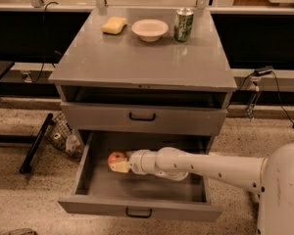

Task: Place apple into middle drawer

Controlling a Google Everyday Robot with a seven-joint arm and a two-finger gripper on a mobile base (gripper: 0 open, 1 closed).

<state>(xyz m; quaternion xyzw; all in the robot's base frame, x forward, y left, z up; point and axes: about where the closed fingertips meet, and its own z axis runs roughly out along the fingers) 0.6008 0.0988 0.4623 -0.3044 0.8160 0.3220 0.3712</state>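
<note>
The apple (116,157), red with yellowish patches, is inside the open middle drawer (137,207), near its left middle and low over the floor. My gripper (119,166) reaches into the drawer from the right on a white arm and is opening at the apple, with its pale fingers against the apple's lower right side. The drawer is pulled far out, and its small black handle faces the front.
The upper drawer (142,117) stands slightly open above. On the cabinet top are a yellow sponge (113,25), a white bowl (149,29) and a green can (183,25). A wire basket (63,136) and a black table leg stand on the floor at the left.
</note>
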